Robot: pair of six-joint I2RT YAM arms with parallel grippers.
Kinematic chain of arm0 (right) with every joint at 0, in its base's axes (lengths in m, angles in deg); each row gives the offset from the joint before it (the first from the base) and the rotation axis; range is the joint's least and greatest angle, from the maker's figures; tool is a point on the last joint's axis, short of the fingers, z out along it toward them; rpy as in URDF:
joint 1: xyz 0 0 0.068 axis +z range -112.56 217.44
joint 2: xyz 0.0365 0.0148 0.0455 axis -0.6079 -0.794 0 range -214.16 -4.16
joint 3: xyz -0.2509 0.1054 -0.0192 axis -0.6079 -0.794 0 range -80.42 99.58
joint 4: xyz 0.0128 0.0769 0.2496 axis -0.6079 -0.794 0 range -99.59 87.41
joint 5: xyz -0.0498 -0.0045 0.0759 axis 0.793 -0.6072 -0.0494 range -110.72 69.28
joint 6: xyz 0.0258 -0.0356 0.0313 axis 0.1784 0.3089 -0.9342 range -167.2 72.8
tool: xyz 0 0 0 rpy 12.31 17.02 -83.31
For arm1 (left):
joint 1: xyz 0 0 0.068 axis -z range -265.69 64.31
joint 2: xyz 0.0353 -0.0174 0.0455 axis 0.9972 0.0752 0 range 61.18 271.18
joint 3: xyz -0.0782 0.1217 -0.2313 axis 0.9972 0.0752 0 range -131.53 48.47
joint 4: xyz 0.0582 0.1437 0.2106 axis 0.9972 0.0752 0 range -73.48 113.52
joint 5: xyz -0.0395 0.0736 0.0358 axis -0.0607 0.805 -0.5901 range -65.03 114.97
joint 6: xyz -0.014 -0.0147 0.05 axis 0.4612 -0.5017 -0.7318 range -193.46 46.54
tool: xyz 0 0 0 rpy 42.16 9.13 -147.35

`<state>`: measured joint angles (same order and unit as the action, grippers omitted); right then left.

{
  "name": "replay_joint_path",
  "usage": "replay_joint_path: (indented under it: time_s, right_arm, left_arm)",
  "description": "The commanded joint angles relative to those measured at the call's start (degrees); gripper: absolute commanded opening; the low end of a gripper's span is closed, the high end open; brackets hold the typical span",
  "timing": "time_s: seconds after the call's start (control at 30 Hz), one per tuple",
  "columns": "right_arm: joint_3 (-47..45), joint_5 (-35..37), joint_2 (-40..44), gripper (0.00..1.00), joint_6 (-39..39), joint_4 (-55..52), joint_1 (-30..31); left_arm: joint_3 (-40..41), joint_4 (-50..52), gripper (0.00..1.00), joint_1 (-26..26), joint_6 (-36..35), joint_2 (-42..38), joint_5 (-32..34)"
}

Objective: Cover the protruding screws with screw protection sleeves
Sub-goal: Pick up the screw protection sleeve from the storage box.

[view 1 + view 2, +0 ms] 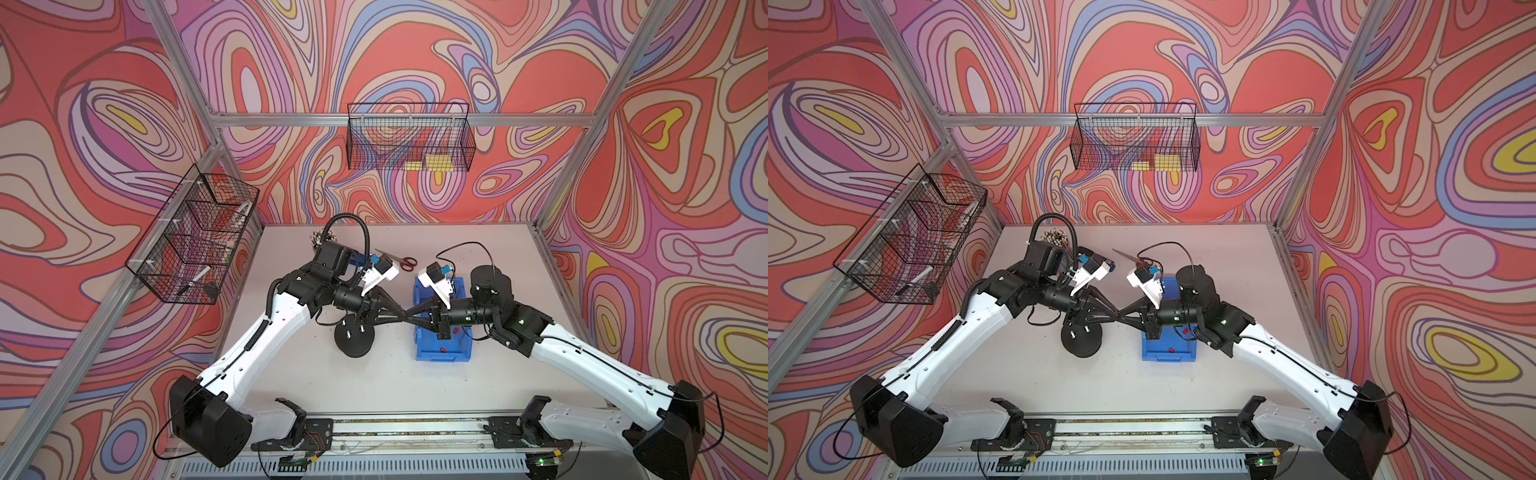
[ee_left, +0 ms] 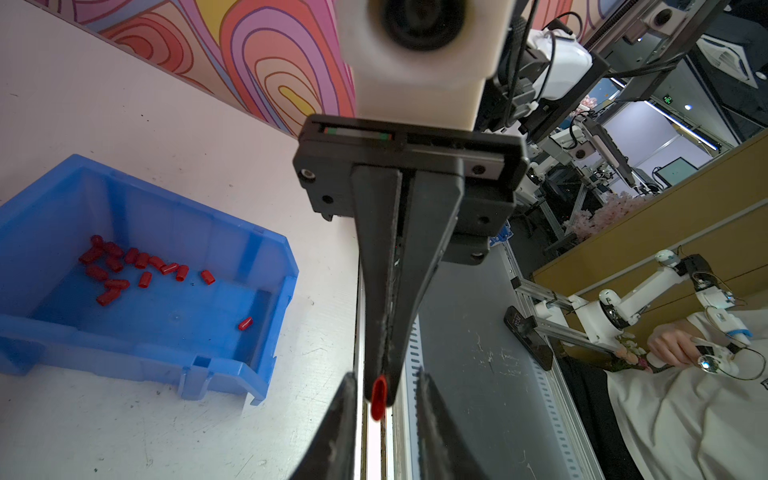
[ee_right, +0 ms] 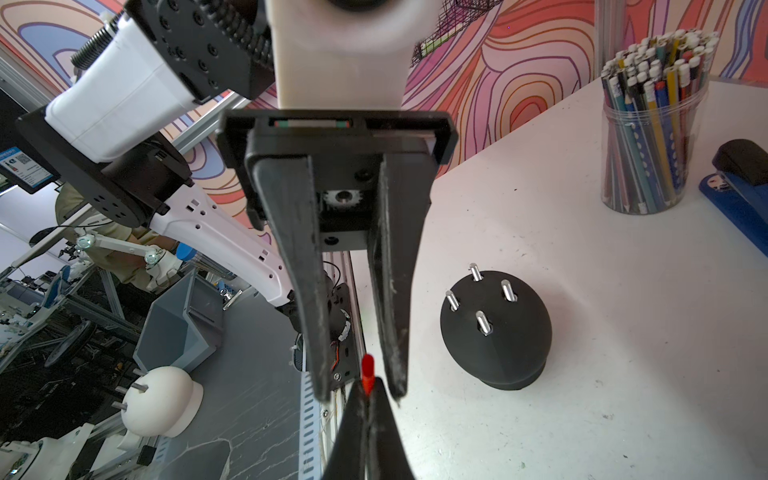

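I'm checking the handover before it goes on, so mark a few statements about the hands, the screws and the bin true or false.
1. The right hand grips a red sleeve. True.
2. The left hand is clamped shut on nothing. False: its jaws stand open on either side of that sleeve.
3. All four screws wear caps. False: all four are bare.
4. Loose sleeves lie in the blue bin. True.

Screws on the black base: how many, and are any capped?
4 screws, all bare, one at each corner of a square atop the base; the right wrist view shows all four, none hidden.
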<state>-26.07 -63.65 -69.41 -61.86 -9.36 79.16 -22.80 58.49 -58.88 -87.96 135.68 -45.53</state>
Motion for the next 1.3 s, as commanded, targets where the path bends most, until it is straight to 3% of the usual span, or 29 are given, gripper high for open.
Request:
replay_joint_path:
  time_s: [0.0,0.33,0.6,0.8,1.13,1.17,1.2,1.27]
  right_arm:
    - [-0.8,0.1,0.7,0.0,-0.1,1.0,0.2]
    - [-0.8,0.5,1.3,0.0,0.0,0.8,0.1]
    - [-1.2,0.7,1.7,0.0,0.0,0.6,0.1]
    - [-1.2,0.8,1.8,0.0,0.1,0.8,0.1]
    - [-1.5,-0.1,2.2,0.0,-0.2,2.0,0.1]
    - [-1.4,-0.2,2.2,0.0,-0.3,2.0,0.1]
    - [-1.4,-0.3,2.2,0.0,-0.3,2.0,0.1]
    - [-1.3,-0.3,2.2,0.0,-0.3,1.8,0.1]
  left_arm:
    - [-0.4,-1.4,0.33,0.2,-0.1,-1.2,-2.6]
    - [-0.1,-2.4,0.11,-0.3,0.7,-1.2,-2.8]
    - [0.4,-3.7,0.11,-0.5,1.7,-1.4,-3.4]
    - [0.4,-3.8,0.0,-0.5,1.8,-1.5,-3.6]
    - [1.2,-5.5,0.0,-0.5,3.3,-2.4,-4.2]
    - [1.3,-6.3,0.07,-0.5,3.7,-2.4,-4.2]
    - [1.5,-6.6,0.3,-0.5,4.0,-2.7,-3.7]
    - [1.8,-7.5,0.36,-0.6,4.4,-3.2,-3.2]
